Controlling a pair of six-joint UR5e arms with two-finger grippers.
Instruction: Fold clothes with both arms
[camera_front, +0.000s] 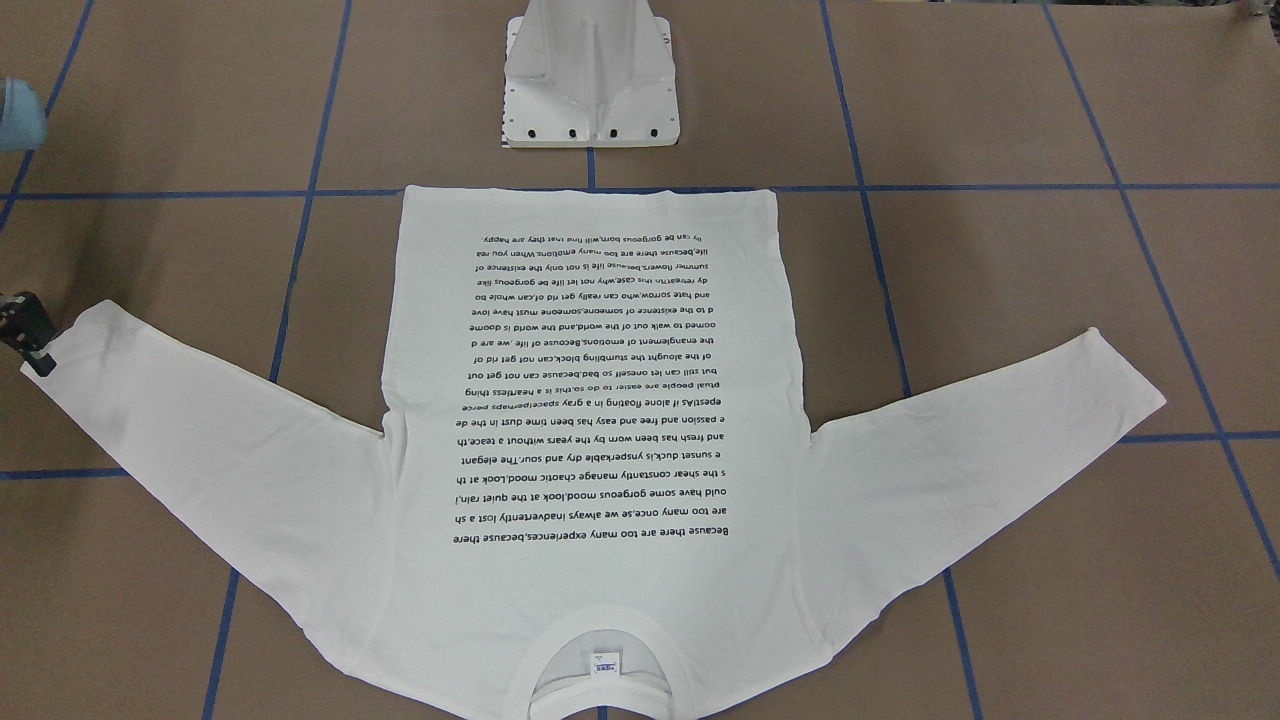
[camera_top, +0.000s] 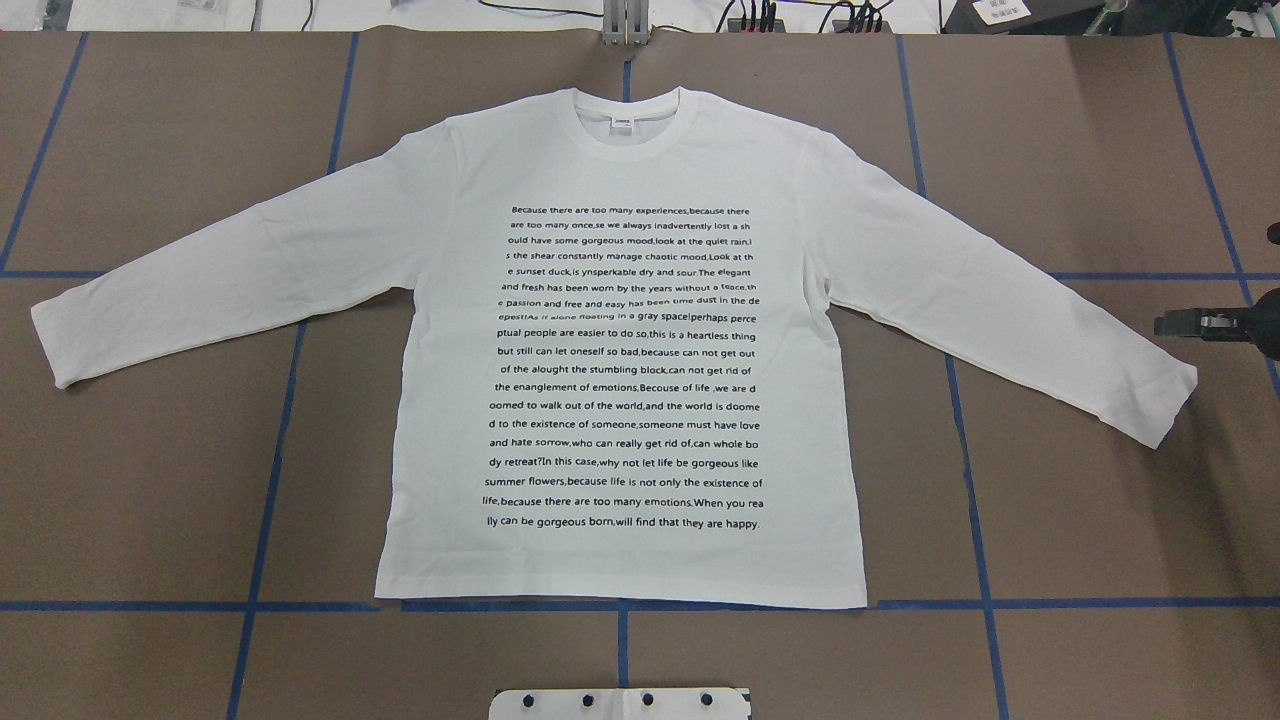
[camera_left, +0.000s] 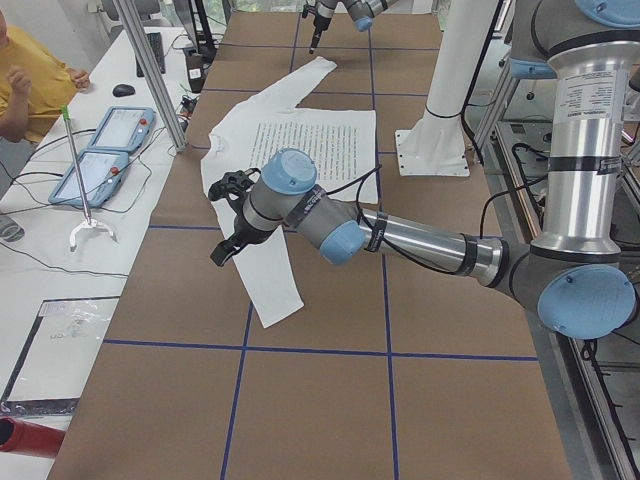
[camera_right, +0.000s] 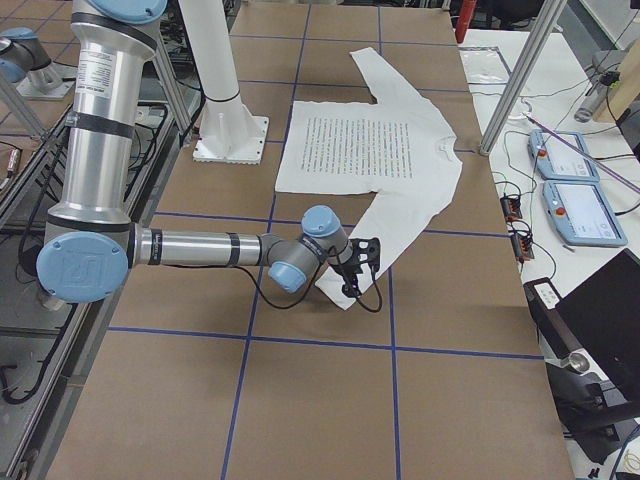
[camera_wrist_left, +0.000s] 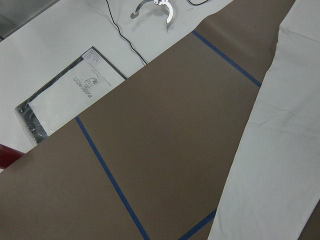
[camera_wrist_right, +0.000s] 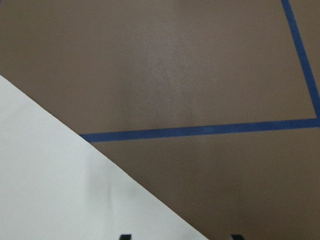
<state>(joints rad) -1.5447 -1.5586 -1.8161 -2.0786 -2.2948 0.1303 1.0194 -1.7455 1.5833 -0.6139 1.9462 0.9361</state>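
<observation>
1. Work on white long-sleeved printed T-shirt (camera_top: 620, 350), spread flat, text up, mid brown table (camera_top: 150, 500).
2. Lower black right gripper (camera_top: 1165, 324), fingers parted, onto nearby cuff; cannot tell for black left gripper (camera_left: 228, 218).
3. Pinch both cuffs squarely; fold inward together.

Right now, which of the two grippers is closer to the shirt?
The right gripper, low beside a sleeve cuff; the left gripper hangs high above the table.
</observation>
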